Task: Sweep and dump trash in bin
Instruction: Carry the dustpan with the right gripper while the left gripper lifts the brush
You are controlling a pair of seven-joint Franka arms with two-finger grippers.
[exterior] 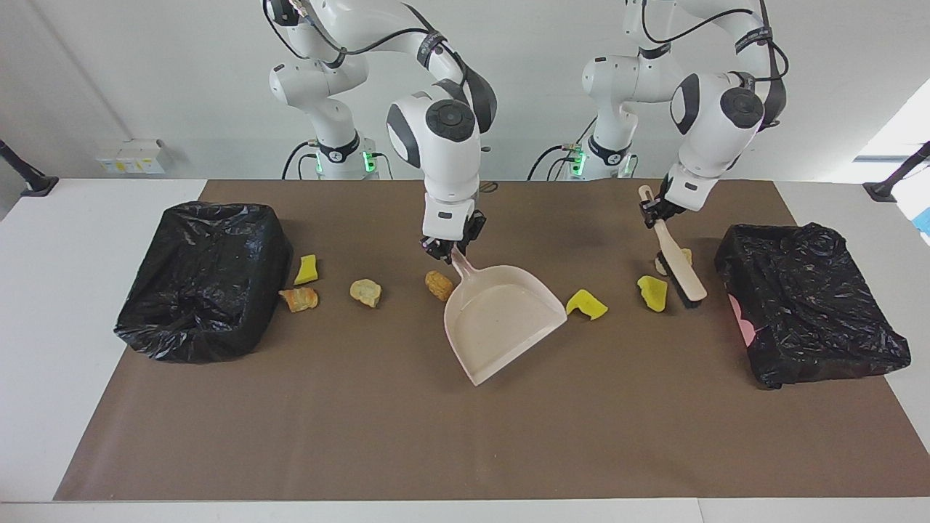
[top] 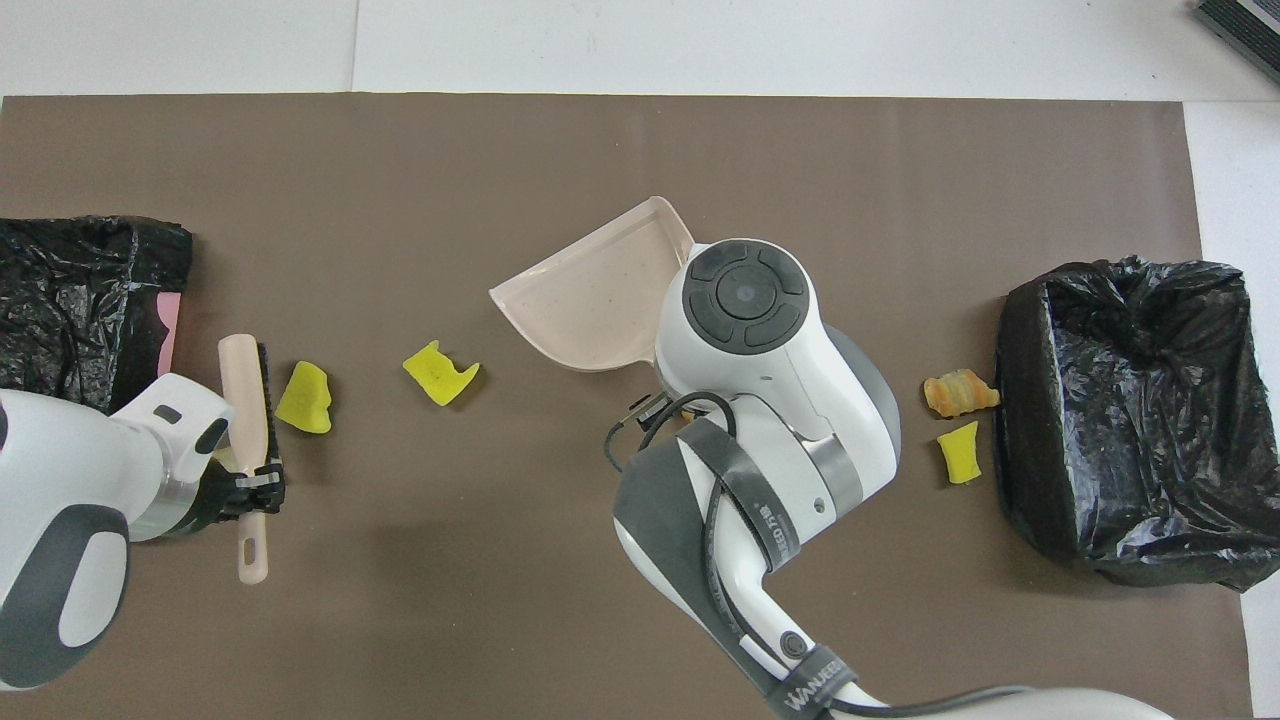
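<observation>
Both grippers closed on tools; trash lies along the mat's midline.
Right gripper (exterior: 449, 250) clamps the beige plastic dustpan (exterior: 501, 319) by its handle; a tan bread-like lump (exterior: 439, 285) sits just beside it. Left gripper (exterior: 652, 212) clamps the beige black-bristled brush (exterior: 679, 267), bristles beside a bright yellow foam chunk (exterior: 652, 292).

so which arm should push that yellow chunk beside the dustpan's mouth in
Left, most likely. The left gripper is shut on the brush, whose bristles sit beside the other yellow chunk. The right gripper is shut on the dustpan, its mouth turned toward the yellow chunk.
</observation>
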